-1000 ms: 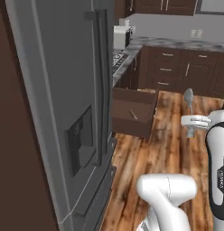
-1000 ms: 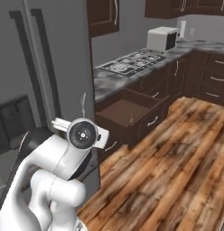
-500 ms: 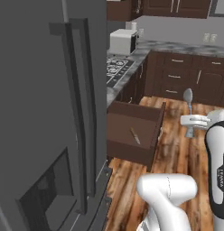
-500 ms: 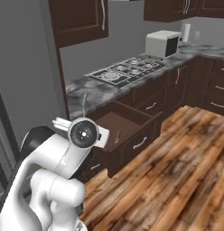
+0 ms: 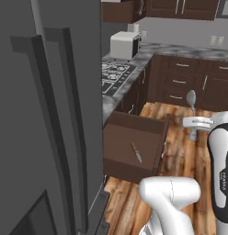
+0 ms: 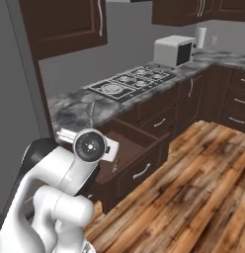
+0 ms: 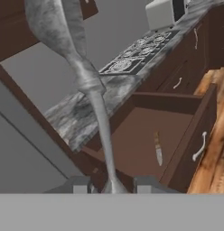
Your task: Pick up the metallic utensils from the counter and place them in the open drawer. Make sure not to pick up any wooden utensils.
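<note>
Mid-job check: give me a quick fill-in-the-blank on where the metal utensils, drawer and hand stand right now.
1. The hand is shut on the silver-grey ____.
2. The knife already lies inside the ____.
3. The drawer stands ____, below the marbled counter.
4. In the hand view the spoon rises from between the ____.

Missing words: spoon; drawer; open; fingertips

Even, soft rendered light with no clear source; shadows are faint. The fridge (image 5: 47, 114) side looks dim. All views are coarse and slightly blurred, without glare.
</note>
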